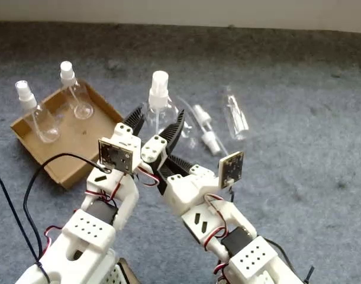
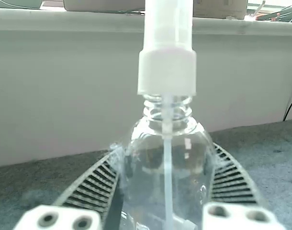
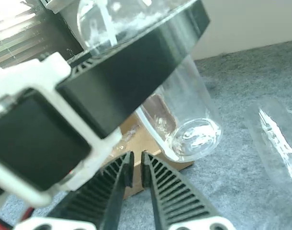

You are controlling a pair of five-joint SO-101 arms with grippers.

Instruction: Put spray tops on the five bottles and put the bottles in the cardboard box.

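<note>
High view: the left end effector (image 1: 158, 118) grips an upright bottle (image 2: 160, 158) with its spray top (image 1: 159, 89) on, near the cardboard box (image 1: 80, 142). The right end effector (image 3: 137, 175) is closed on nothing.

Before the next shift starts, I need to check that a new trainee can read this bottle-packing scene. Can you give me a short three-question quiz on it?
1. True or false: the left gripper holds a bottle with its spray top on.
2. How many capped bottles lie in the cardboard box? A) one B) two C) four
3. Fill in: the right gripper has its fingers ____, with nothing between them.
Key: 1 true; 2 B; 3 shut.
</note>
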